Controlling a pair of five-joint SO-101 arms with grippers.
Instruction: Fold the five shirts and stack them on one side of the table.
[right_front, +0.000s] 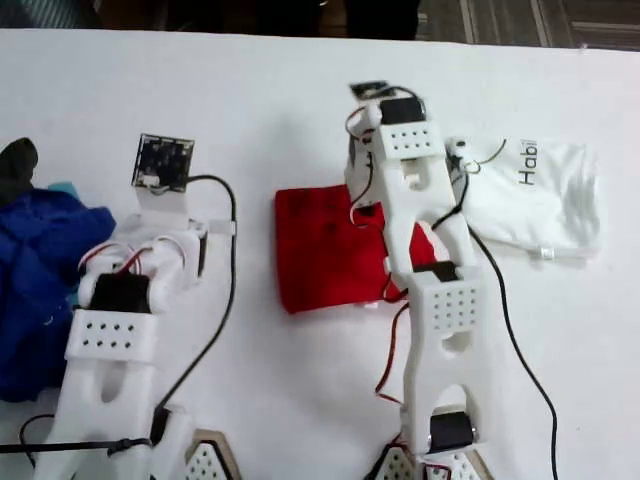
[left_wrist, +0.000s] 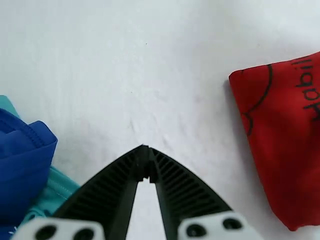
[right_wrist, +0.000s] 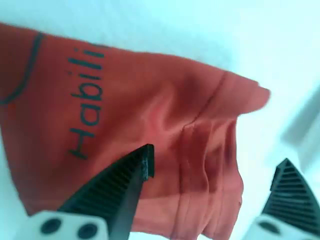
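Left pincer (left_wrist: 145, 172) closed, tips meeting; right pincer (right_wrist: 216, 167) spread wide.

White table (right_front: 280, 90) spans nearly the full high view, matte, with a few faint scuffs visible close up. Past its far edge at 12 o'clock there is a dark strip (right_front: 250, 12). Toward 1 o'clock that gives way to grey slats (right_front: 520, 18).
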